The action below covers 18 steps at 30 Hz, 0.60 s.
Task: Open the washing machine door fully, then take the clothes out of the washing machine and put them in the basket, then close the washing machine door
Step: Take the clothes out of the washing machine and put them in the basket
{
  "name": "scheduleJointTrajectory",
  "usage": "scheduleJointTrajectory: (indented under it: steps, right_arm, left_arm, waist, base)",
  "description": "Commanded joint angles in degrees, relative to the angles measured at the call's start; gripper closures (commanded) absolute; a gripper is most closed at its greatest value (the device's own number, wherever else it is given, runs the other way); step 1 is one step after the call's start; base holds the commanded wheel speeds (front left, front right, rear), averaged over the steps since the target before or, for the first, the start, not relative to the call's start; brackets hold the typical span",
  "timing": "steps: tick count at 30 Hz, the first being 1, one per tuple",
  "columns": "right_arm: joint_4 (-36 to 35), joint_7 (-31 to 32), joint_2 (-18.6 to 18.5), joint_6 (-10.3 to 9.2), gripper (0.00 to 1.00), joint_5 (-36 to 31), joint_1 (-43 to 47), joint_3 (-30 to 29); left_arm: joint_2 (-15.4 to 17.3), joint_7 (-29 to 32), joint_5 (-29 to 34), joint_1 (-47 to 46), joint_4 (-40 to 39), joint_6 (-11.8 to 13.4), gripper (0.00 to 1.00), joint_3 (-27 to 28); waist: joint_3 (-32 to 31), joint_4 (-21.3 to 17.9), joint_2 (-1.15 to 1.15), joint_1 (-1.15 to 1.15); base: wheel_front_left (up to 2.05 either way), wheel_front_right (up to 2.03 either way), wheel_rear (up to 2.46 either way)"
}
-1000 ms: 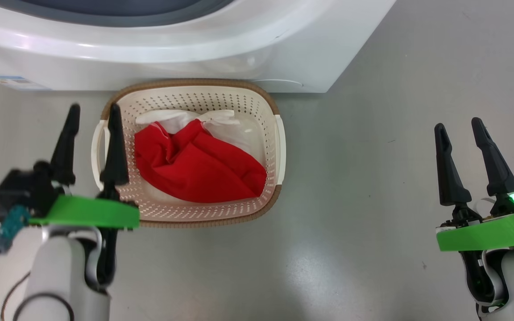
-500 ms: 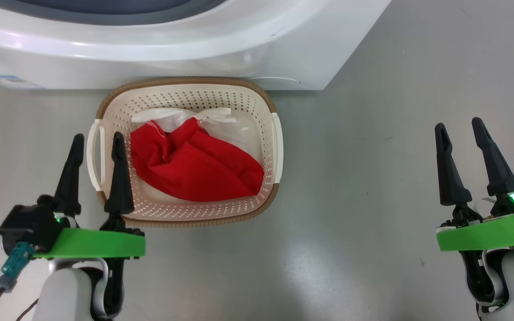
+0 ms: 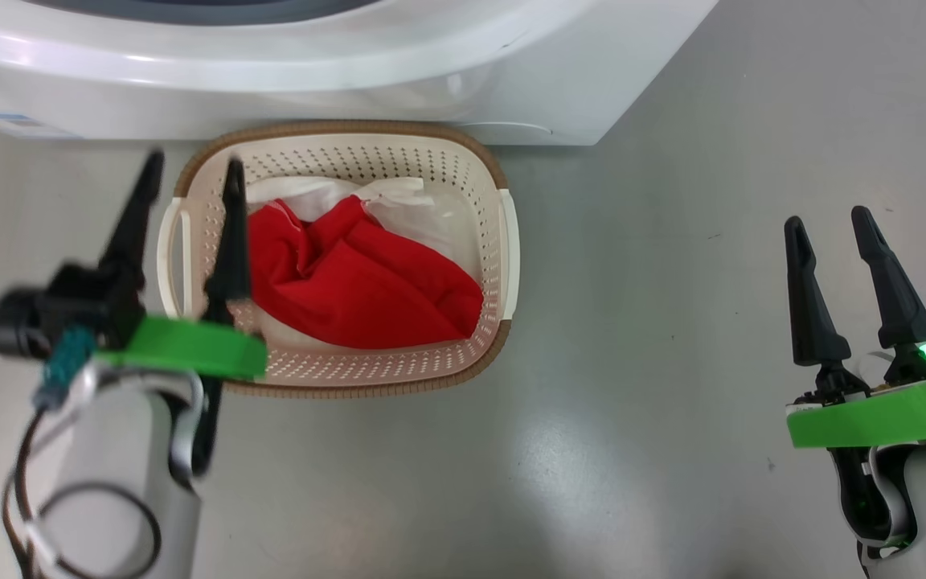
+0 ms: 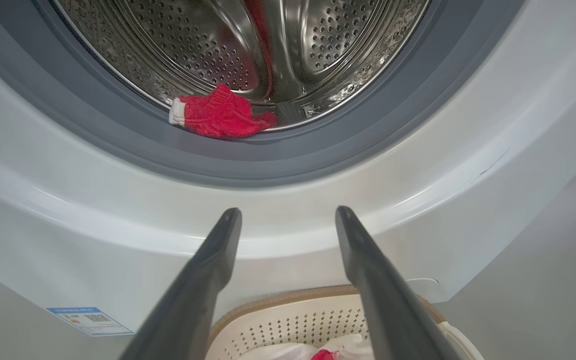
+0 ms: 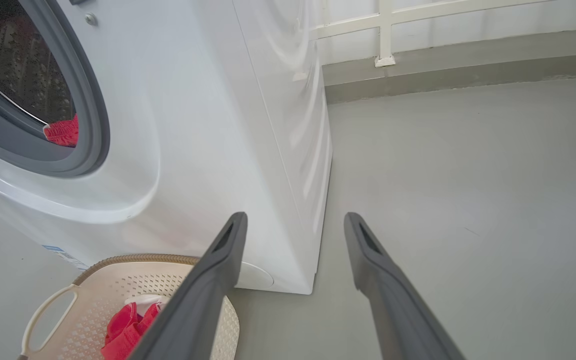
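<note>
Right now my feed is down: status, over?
Open, empty: left gripper, right gripper. Red clothes in the basket; one red piece at the drum lip. No obstruction seen.

The white front-loading washing machine stands with its mouth open, showing the grey-blue gasket and the perforated steel drum, and it has a small blue sticker low on its front. A small red knitted piece with a white-trimmed edge lies at the bottom front of the drum, against the gasket. The cream basket with the brown rim sits upright on the floor just in front of the machine, holding the clothes: crumpled red fabric over white cloth.
</note>
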Motion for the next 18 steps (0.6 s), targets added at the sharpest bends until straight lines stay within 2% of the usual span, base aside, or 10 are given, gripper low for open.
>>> scheduleJointTrajectory:
  steps: [1, 8, 18]
  right_arm:
    - [-1.3, -0.4, -0.4, 0.42, 0.0, -0.5, -0.2, 1.3]
    - [-0.9, -0.4, -0.1, 0.42, 0.0, -0.4, -1.0, 2.1]
    - [-0.9, -0.4, 0.0, 0.42, 0.0, -0.1, -1.6, 2.5]
  left_arm:
    - [2.2, -0.1, 0.8, -1.6, -0.2, 0.7, 0.0, 1.3]
    - [5.6, 2.6, 6.2, -12.9, 6.5, 1.9, 0.0, -1.8]
    - [8.0, 7.0, 10.5, -26.4, 16.4, 3.0, 0.0, -5.0]
  waist:
    - [0.3, 0.0, 0.0, 0.0]
    - [0.6, -0.5, 0.0, 0.0]
    - [1.2, -1.1, 0.0, 0.0]
  base:
    - [0.0, 0.0, 0.0]
    - [0.0, 0.0, 0.0]
    - [0.0, 0.0, 0.0]
